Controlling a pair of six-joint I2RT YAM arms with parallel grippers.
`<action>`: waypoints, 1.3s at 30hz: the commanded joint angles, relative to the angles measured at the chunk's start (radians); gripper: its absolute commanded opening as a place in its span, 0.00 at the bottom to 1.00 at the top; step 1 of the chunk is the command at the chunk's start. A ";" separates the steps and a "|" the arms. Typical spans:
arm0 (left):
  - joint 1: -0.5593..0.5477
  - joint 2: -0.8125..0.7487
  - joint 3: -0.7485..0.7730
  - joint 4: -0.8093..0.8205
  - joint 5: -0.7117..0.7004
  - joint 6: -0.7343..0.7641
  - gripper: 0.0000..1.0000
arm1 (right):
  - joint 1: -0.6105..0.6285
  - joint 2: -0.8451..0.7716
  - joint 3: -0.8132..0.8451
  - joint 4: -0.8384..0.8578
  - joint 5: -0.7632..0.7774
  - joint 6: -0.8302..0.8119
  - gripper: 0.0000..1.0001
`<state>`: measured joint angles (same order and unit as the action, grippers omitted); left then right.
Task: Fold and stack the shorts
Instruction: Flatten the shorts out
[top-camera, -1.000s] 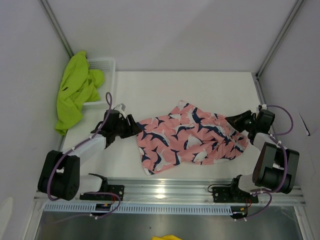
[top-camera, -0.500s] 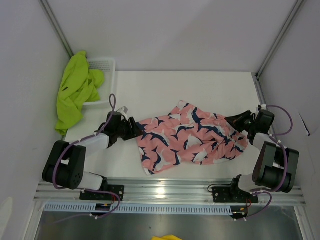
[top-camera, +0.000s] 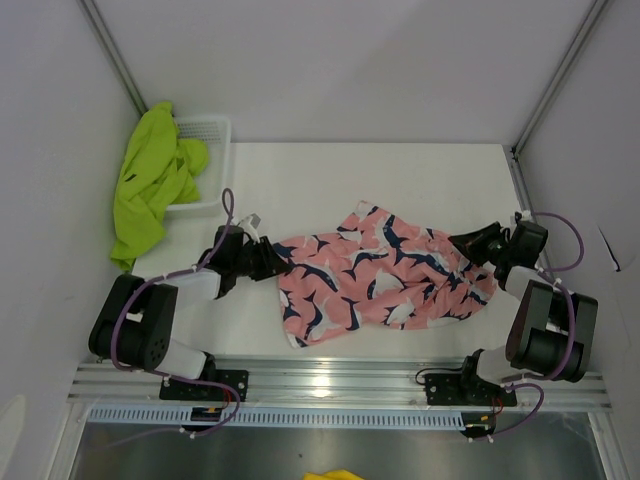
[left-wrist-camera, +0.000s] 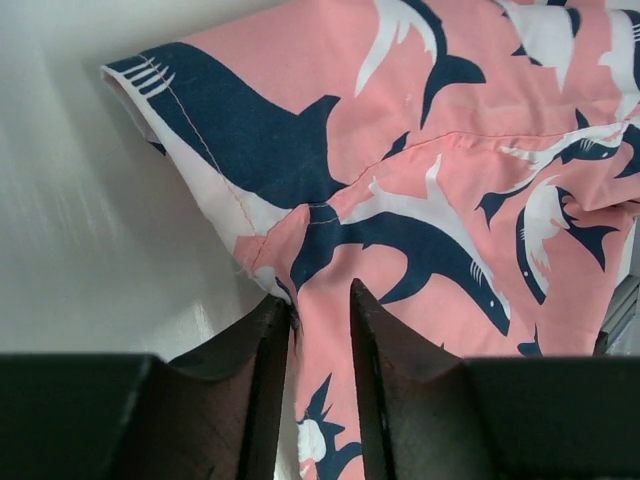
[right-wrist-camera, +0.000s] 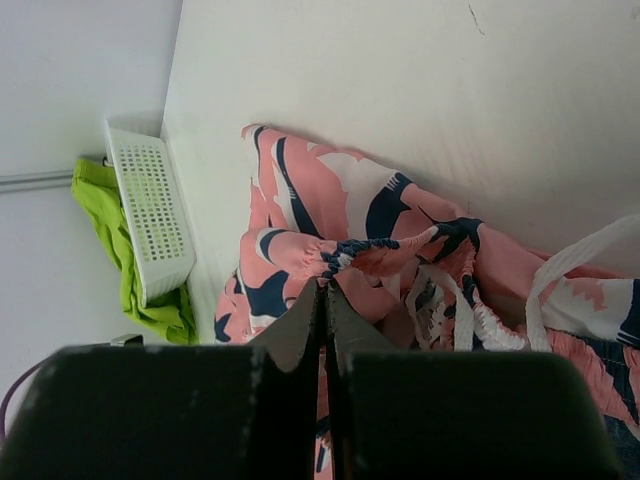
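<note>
**Both arms at the pink shorts, green pair draped over the basket**

The pink shorts (top-camera: 380, 280) lie crumpled and spread across the middle of the white table (top-camera: 400, 170), between the two arms. Their shark print faces up and the fabric is rumpled, not folded.

The left gripper (top-camera: 268, 262) sits low at the left edge of the shorts. In the left wrist view its fingers (left-wrist-camera: 262, 340) stand a narrow way apart, with the stitched hem and a strip of the pink fabric lying in the gap. Whether they press the cloth cannot be told.

The right gripper (top-camera: 468, 243) is at the right end of the shorts. In the right wrist view its fingers (right-wrist-camera: 300, 325) are pressed together on the gathered waistband, which bunches up at their tips. A white drawstring (right-wrist-camera: 575, 260) loops across the fabric just beside them.

The green shorts (top-camera: 150, 190) hang in a heap over the white basket (top-camera: 205, 130) at the far left corner of the table, trailing down its near side. They are well apart from the pink pair and from both grippers.
</note>
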<state>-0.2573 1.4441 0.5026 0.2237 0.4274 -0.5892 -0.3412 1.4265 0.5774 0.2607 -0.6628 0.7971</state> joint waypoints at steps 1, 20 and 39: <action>-0.003 0.004 -0.001 0.088 0.030 -0.018 0.32 | 0.005 0.012 -0.005 0.031 -0.015 0.004 0.00; -0.010 -0.122 0.036 -0.110 -0.176 0.038 0.40 | 0.011 0.029 -0.008 0.043 -0.020 0.008 0.00; -0.043 -0.054 0.002 -0.007 -0.136 0.003 0.36 | 0.011 0.043 -0.011 0.055 -0.038 0.013 0.00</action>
<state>-0.2798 1.4216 0.5091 0.1688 0.2993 -0.5800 -0.3347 1.4624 0.5713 0.2756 -0.6769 0.8120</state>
